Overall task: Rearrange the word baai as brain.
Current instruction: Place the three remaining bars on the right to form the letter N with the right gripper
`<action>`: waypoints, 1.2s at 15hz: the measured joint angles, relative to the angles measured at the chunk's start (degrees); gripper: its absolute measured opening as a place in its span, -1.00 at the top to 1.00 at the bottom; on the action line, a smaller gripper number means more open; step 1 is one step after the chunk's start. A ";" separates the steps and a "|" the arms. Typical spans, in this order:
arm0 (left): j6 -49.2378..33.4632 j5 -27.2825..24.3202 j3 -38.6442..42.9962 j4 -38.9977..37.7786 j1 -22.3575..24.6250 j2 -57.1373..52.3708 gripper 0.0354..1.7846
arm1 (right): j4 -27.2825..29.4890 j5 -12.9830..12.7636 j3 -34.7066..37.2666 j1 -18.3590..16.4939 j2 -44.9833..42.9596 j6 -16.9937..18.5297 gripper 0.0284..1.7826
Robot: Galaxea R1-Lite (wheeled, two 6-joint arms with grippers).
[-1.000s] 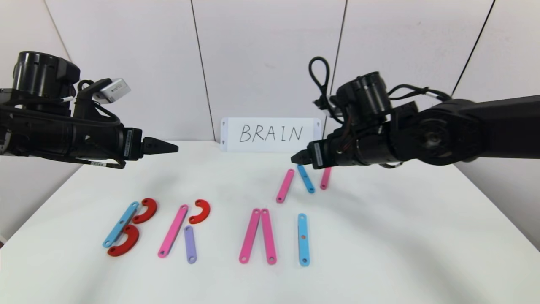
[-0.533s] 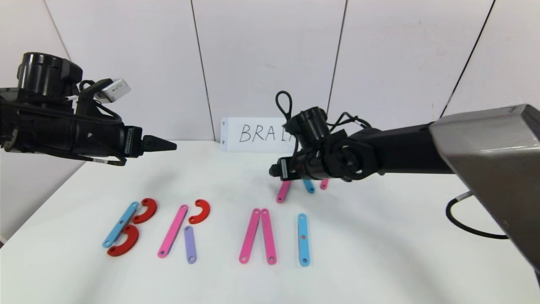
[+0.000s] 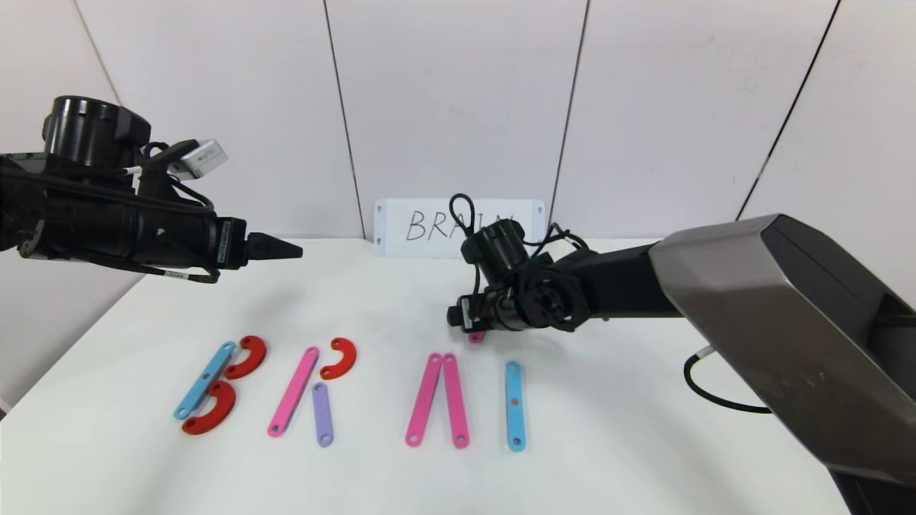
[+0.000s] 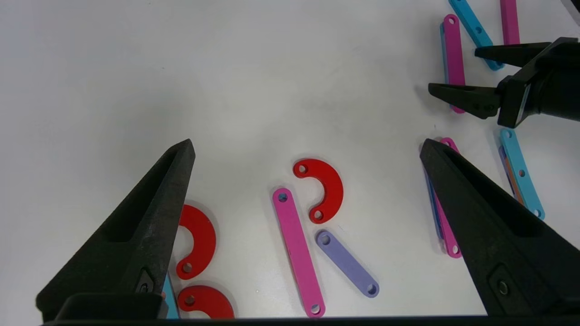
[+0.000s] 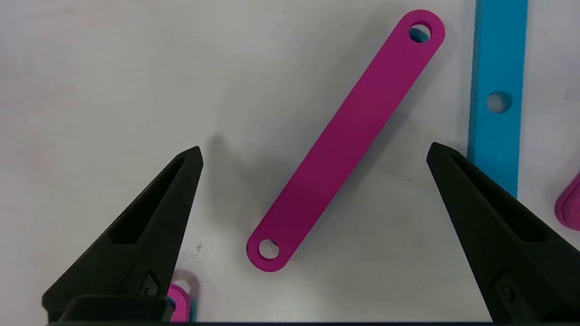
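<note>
Right wrist view, right gripper spread over pink bar

Right end effector spread wide over pink bar.

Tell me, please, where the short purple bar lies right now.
In the head view, the short purple bar lies front-left, beside the long pink bar, below a red C-curve.

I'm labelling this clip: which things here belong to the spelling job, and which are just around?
Job:
- spare pink bar, under the open right claw
- red C-curves
- purple bar
- blue bar
- paired pink bars

Just around:
- BRAIN card
- left claw, open, hovering
</note>
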 joint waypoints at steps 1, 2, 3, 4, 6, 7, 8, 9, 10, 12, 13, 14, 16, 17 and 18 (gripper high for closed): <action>0.05 0.00 0.00 0.02 0.00 0.11 -0.95 | 0.00 -0.02 -0.18 -0.02 0.33 0.00 -0.92; 0.02 0.02 0.00 0.06 -0.05 0.18 -0.95 | 0.02 -0.09 -0.35 0.00 0.61 0.02 -0.86; 0.02 0.00 0.00 0.11 -0.07 0.24 -0.95 | 0.02 -0.06 -0.55 0.02 0.83 0.02 -0.78; 0.00 0.00 0.00 0.09 -0.05 0.29 -0.95 | 0.00 -0.09 -0.74 0.05 1.02 -0.02 -0.66; 0.00 -0.06 0.00 0.09 -0.05 0.29 -0.95 | 0.02 -0.09 -1.07 0.05 1.46 0.00 -0.34; 0.05 -0.09 0.00 0.09 -0.07 0.29 -0.95 | 0.00 -0.11 -1.18 -0.02 1.60 -0.02 -0.14; 0.09 -0.06 0.00 0.11 -0.07 0.32 -0.95 | 0.00 -0.11 -1.24 -0.09 1.71 -0.04 0.09; 0.07 -0.06 0.02 0.09 -0.07 0.32 -0.95 | 0.00 -0.16 -1.29 -0.11 1.77 0.00 0.30; 0.09 -0.09 0.07 0.11 -0.11 0.33 -0.95 | 0.00 -0.11 -1.34 -0.16 1.85 0.00 0.47; 0.11 -0.15 0.13 0.11 -0.16 0.33 -0.95 | 0.05 -0.09 -1.34 -0.24 1.88 0.00 0.68; 0.09 -0.15 0.17 0.11 -0.18 0.33 -0.95 | 0.05 -0.11 -1.27 -0.28 1.82 0.05 0.69; 0.09 -0.15 0.17 0.11 -0.18 0.33 -0.95 | 0.16 -0.11 -1.12 -0.28 1.62 0.09 0.69; 0.09 -0.15 0.20 0.11 -0.20 0.33 -0.95 | 0.28 -0.91 -0.68 -0.30 0.63 0.30 0.69; 0.09 -0.15 0.20 0.09 -0.20 0.33 -0.95 | 0.28 -1.29 -0.13 -0.30 -0.37 0.79 0.69; 0.05 -0.15 0.16 0.06 -0.18 0.33 -0.95 | 0.28 -1.44 0.74 -0.28 -1.57 1.01 0.69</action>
